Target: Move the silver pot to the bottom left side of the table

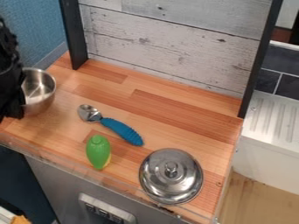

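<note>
Now | silver pot (42, 93) partly behind tool (13, 103), view's left | grip: cannot tell

Layout, directions as seen by the camera. Pot (43, 98): left side of the table (158, 109), leftmost of the four items. Scoop (116, 127): right of the pot and nearer the front, laid aslant; its bowl end points back toward the pot, its handle runs forward and right. Toy (98, 152): in front of the scoop, near the front edge, apart from it. Lid (171, 175): front right corner area, right of the toy, knob up; handle end of the scoop lies near, behind and to its left. Board (175, 39): behind all four, along the rear edge.
</note>
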